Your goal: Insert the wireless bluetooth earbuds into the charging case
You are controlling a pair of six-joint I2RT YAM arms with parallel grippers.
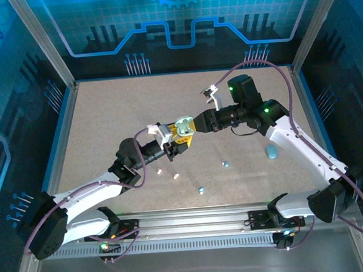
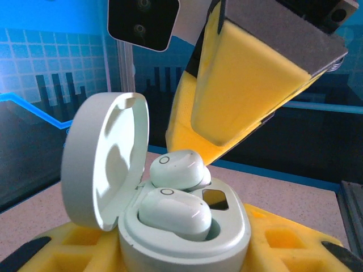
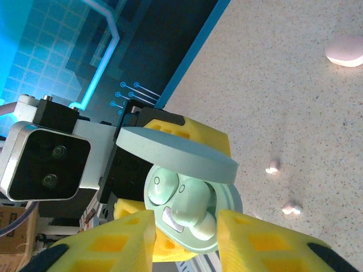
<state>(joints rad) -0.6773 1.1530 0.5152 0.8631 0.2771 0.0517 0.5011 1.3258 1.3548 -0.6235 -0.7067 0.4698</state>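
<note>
Both arms wear smooth white shells, the left arm low on the left of the overhead view and the right arm on the right, with chunky black joints and small green lights glowing on them. A thin purple cable loops loose along each. Each wrist carries a white box camera with a glossy black face and two lenses, and the right gripper ends in blocky yellow fingers moulded with square pockets and black patches.
</note>
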